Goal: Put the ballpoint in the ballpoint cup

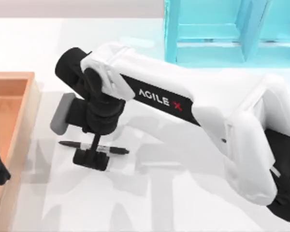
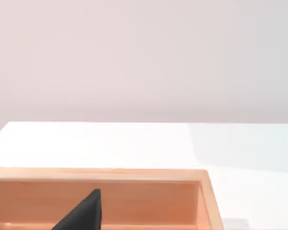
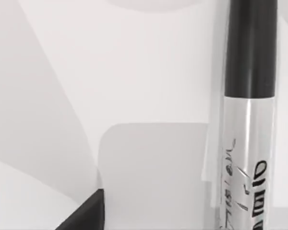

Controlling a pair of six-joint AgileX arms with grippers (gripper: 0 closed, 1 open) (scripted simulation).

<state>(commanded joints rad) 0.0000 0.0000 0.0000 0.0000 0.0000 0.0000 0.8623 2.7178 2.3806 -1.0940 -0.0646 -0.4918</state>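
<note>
Ballpoint [image 1: 94, 146] lies flat on the table under my right tool [image 1: 91, 158]; I cannot tell its opening.

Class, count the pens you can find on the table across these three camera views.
1. The ballpoint lies flat on the table, left of centre, directly beneath the right pincer. The arm could hide others.

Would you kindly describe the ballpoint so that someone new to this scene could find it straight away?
Start at the wooden tray on the table's left side and look just to its right, under the big white right arm. There the ballpoint lies flat on the white table, directly under the right claw. It is the slim black stick with a pale labelled middle band.
</note>
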